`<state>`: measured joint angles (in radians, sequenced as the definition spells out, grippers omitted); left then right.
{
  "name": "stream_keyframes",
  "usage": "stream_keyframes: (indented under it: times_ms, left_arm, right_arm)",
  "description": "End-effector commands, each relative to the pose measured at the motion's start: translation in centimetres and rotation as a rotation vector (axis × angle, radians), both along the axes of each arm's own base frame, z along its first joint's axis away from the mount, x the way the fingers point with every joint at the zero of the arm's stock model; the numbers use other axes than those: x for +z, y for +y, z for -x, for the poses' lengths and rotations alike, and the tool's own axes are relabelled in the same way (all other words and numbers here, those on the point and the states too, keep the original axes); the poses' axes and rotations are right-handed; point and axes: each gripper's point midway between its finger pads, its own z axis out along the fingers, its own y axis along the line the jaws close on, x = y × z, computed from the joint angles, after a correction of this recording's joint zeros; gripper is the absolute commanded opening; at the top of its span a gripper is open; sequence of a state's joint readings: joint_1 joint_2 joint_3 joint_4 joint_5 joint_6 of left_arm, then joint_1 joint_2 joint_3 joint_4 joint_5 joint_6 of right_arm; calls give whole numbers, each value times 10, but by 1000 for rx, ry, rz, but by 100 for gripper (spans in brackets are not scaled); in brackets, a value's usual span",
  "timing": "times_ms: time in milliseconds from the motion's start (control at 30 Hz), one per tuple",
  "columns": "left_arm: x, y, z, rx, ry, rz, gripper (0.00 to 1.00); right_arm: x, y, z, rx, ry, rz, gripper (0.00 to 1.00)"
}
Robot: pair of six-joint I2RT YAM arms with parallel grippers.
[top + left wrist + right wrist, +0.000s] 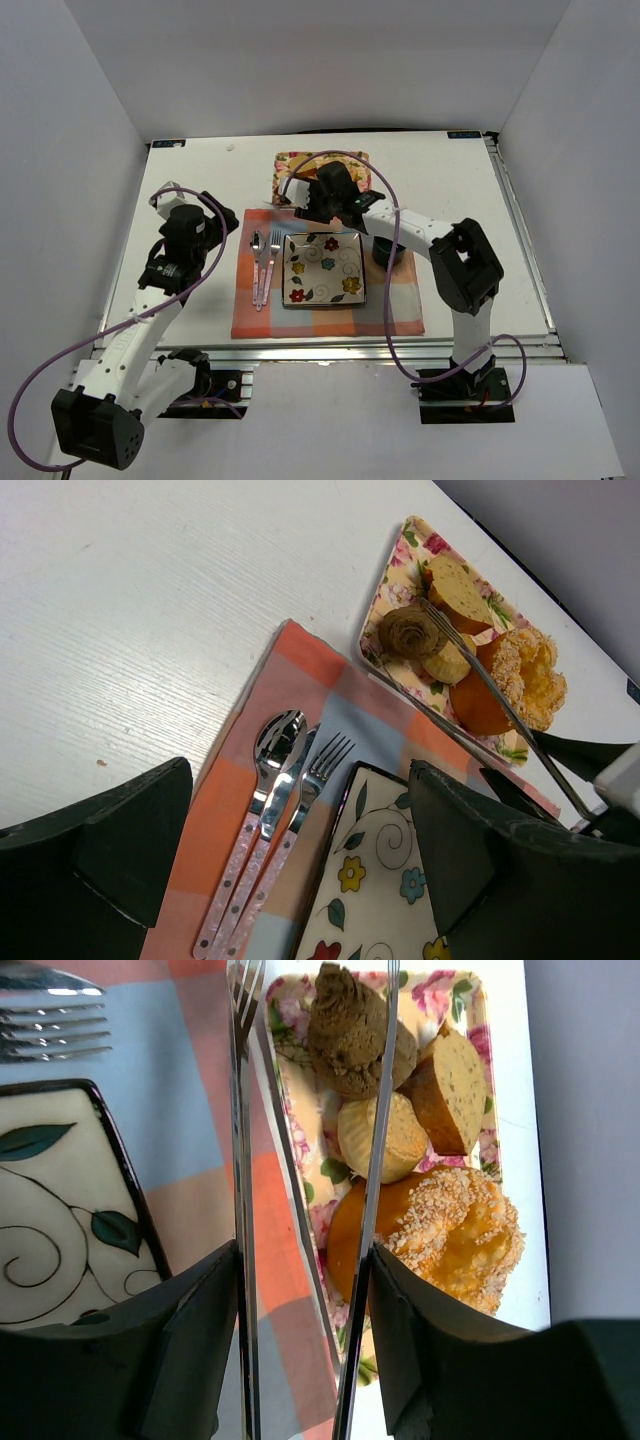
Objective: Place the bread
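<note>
The bread (452,1095) is a golden-brown roll at the far left of the floral tray (470,990), also seen in the left wrist view (462,585). My right gripper (300,1330) holds metal tongs (240,1160) and hovers over the tray's near edge (290,160). The tongs are spread. One arm lies over the placemat edge, the other over the dark swirl pastry (345,1035) and a pale bun (405,1140). They hold nothing. My left gripper (300,860) is open and empty above the bare table left of the placemat.
An orange sesame ring cake (450,1230) fills the tray's right end. A flowered square plate (323,268) sits on the checked placemat (400,310), with a spoon, knife and fork (262,265) to its left and a dark green cup (388,252) to its right.
</note>
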<state>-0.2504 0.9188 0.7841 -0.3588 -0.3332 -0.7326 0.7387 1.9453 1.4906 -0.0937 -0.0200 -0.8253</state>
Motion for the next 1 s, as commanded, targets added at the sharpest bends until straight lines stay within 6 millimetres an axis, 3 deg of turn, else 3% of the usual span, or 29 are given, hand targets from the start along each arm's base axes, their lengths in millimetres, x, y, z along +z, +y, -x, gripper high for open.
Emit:
stream_keyframes:
  times_ms: [0, 433, 633, 833, 933, 967]
  left_arm:
    - [7, 3, -1, 9, -22, -7, 98]
    - [10, 3, 0, 10, -33, 2, 98]
    - [11, 2, -1, 10, -36, 6, 98]
    - [13, 1, -3, 8, -43, 10, 98]
    - [16, 1, -4, 5, -48, 6, 98]
    - [17, 1, -4, 3, -50, 5, 98]
  right_arm:
    - [26, 7, -22, -27, -106, -15, 57]
    - [11, 2, -41, -90, -142, 45, 55]
    - [15, 2, -32, -69, -123, 23, 37]
    - [47, 4, -16, -40, -124, -72, 21]
    - [69, -1, -3, -37, -121, -123, 15]
    - [86, -2, 7, -13, -123, -157, 14]
